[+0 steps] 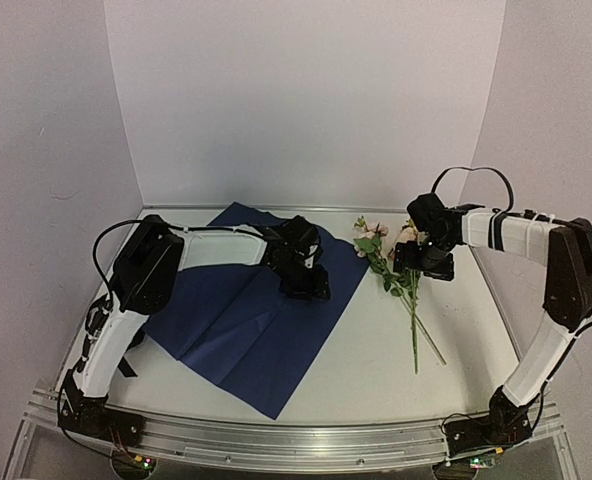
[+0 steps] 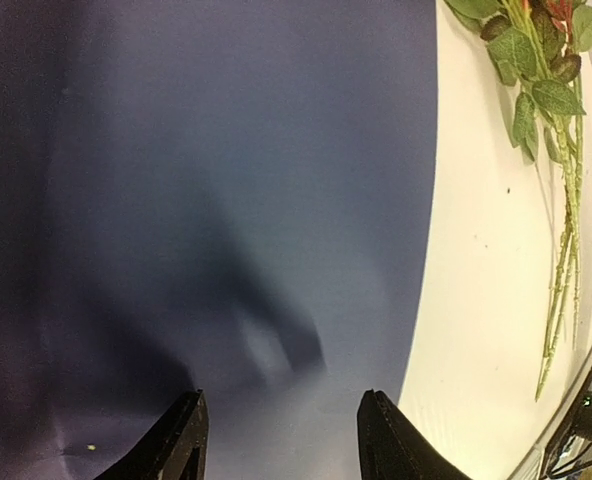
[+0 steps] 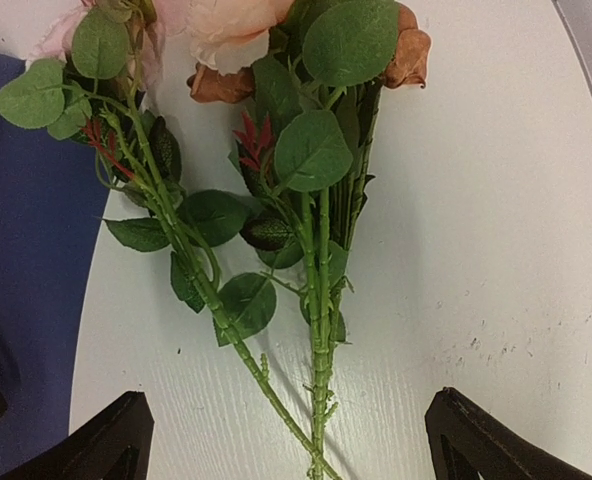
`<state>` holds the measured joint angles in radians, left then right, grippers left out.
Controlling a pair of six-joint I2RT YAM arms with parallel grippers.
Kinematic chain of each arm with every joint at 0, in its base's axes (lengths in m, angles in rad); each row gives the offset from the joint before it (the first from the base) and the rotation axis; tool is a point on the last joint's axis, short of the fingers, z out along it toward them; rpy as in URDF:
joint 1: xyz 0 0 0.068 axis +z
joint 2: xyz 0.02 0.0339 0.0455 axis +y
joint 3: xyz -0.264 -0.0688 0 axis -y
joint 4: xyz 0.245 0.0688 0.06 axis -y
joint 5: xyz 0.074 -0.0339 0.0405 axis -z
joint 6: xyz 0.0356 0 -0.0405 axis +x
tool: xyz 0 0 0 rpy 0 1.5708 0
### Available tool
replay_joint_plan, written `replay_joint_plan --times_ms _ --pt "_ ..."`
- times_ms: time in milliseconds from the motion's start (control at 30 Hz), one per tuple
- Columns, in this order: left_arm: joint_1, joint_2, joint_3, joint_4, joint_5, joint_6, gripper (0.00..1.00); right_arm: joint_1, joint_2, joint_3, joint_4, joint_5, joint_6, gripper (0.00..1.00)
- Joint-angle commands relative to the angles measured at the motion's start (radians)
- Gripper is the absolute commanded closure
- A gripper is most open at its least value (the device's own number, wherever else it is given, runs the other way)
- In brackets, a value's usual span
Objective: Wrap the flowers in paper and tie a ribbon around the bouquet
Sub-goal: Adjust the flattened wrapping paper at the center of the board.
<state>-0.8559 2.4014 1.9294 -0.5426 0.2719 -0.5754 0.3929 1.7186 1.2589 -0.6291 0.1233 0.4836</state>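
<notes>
Paper (image 1: 238,330) lies navy face up and creased on the table (image 1: 376,400) in the overhead view. The left gripper (image 1: 306,283) hangs over the sheet's far right part, and most of the sheet stretches back from it toward that arm's base. The flowers (image 1: 401,275) lie on bare table off to the right of the left gripper, just clear of the paper's edge. The right gripper (image 1: 424,262) hovers over their leafy upper part, with the stems trailing back toward the near edge.

From the left wrist, the left gripper (image 2: 281,440) stands partly parted with nothing between its fingers (image 2: 181,445). Navy paper (image 2: 226,200) fills the space under and ahead of it. Whether the tips touch the sheet cannot be told. The flowers (image 2: 551,110) lie ahead and to the right, on white table (image 2: 476,300).

From the right wrist, the right gripper (image 3: 296,445) is spread wide and holds nothing. The flowers (image 3: 311,170) lie directly below and ahead of it, heads farthest out, stems running back between the fingers (image 3: 111,440). The paper (image 3: 16,260) edges in at the left.
</notes>
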Motion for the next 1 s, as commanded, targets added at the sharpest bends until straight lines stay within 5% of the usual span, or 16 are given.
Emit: replay_joint_plan --times_ms 0,400,667,967 --pt "-0.039 0.063 0.072 -0.058 0.034 0.01 0.47 -0.028 0.01 -0.031 0.028 -0.016 -0.008 0.02" --pt "-0.09 0.139 0.207 -0.092 0.086 0.015 0.47 -0.059 -0.007 -0.088 0.057 -0.052 -0.029 0.02" --pt "-0.104 0.103 0.159 -0.091 0.096 0.03 0.47 -0.058 0.023 -0.11 0.079 -0.083 -0.053 0.03" --pt "-0.098 0.08 0.177 -0.127 0.06 0.072 0.46 -0.03 0.076 -0.127 0.098 -0.09 -0.053 0.26"
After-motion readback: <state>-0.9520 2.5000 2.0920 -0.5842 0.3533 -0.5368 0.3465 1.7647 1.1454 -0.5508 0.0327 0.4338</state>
